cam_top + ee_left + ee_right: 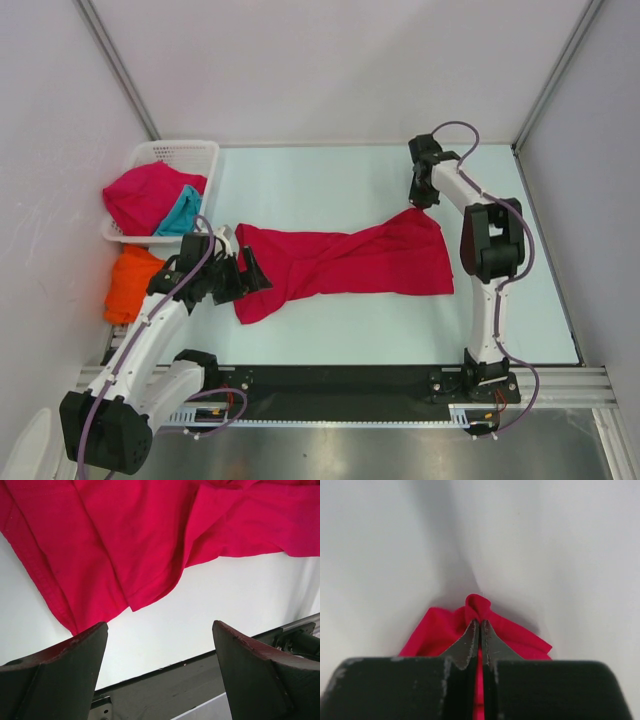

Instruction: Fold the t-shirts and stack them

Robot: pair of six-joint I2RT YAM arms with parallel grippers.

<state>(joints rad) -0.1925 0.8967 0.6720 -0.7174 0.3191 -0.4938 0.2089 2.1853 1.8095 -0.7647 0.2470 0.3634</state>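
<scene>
A crimson-red t-shirt [350,262] lies twisted across the middle of the table. My right gripper [419,203] is shut on its far right corner; in the right wrist view a pinch of red cloth [477,607] bulges just past my closed fingertips [479,625]. My left gripper [240,272] stands open at the shirt's left end, its fingers [75,665] wide apart over bare table just short of the red hem [135,600]. Another crimson-red t-shirt [145,195] and a teal one [180,212] sit in the basket. An orange t-shirt [132,282] lies beside it.
The white lattice basket [180,155] stands at the far left against the wall. The table's near edge with a black rail [340,385] runs below the shirt. Walls close in on the table at left, back and right.
</scene>
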